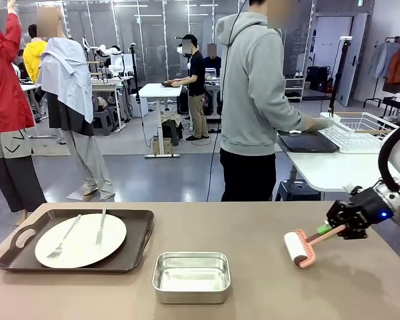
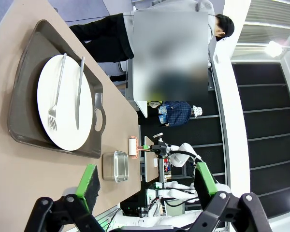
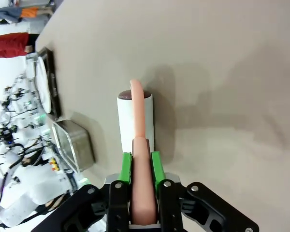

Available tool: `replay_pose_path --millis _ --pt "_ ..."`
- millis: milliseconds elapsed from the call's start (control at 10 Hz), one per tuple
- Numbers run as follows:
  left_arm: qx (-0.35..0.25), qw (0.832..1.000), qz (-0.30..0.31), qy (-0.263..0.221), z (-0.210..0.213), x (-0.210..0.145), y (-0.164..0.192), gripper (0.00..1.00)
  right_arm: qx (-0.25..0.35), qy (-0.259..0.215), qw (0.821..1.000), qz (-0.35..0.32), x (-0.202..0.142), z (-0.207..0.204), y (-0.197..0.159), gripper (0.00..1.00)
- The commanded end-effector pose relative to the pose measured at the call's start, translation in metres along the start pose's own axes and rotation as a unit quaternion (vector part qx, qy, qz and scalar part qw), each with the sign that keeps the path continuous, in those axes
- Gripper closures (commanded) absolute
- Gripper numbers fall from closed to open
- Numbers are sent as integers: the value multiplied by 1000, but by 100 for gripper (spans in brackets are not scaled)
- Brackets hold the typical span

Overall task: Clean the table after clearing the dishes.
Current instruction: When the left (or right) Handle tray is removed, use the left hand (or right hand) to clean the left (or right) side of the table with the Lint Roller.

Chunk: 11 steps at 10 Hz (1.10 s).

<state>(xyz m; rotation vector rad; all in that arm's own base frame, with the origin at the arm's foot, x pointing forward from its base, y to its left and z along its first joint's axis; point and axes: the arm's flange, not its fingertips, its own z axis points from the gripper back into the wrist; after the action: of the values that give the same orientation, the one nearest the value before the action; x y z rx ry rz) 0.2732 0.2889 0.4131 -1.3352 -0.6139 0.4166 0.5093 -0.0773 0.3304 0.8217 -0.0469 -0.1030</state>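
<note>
A shiny steel pan sits empty; a wire rack stands behind.

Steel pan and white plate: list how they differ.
The steel pan is rectangular and shiny; the white plate is round. The pan is walled and empty; the plate is flat, bearing a fork and knife. The pan rests on the table, the plate on a tray. Neither is held.

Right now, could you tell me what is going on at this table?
The right pincer is shut on the pink handle of a roller, its white roll resting on the table. The left pincer hangs open, holding nothing. A tray with a plate, fork and knife sits at the left, a steel pan beside it. Behind, a person handles a second tray at a white table.
</note>
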Motion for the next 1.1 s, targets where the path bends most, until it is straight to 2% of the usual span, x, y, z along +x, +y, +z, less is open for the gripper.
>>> replay_pose_path --millis 0,200,400,700,900,1000 --pt "-5 1000 -9 6 5 0 0 0 -120 -59 990 41 -9 2 1 80" --pt "-5 1000 -9 6 5 0 0 0 -220 -62 972 50 -19 9 6 80" --pt "-5 1000 -9 6 5 0 0 0 -317 -84 944 45 -28 21 11 80" --pt "-5 1000 -9 6 5 0 0 0 -369 -102 923 42 -43 34 32 80" --pt "-5 1000 -9 6 5 0 0 0 -362 -123 922 55 -54 43 60 80" --pt "-5 1000 -9 6 5 0 0 0 -370 -141 916 69 -67 49 80 80"
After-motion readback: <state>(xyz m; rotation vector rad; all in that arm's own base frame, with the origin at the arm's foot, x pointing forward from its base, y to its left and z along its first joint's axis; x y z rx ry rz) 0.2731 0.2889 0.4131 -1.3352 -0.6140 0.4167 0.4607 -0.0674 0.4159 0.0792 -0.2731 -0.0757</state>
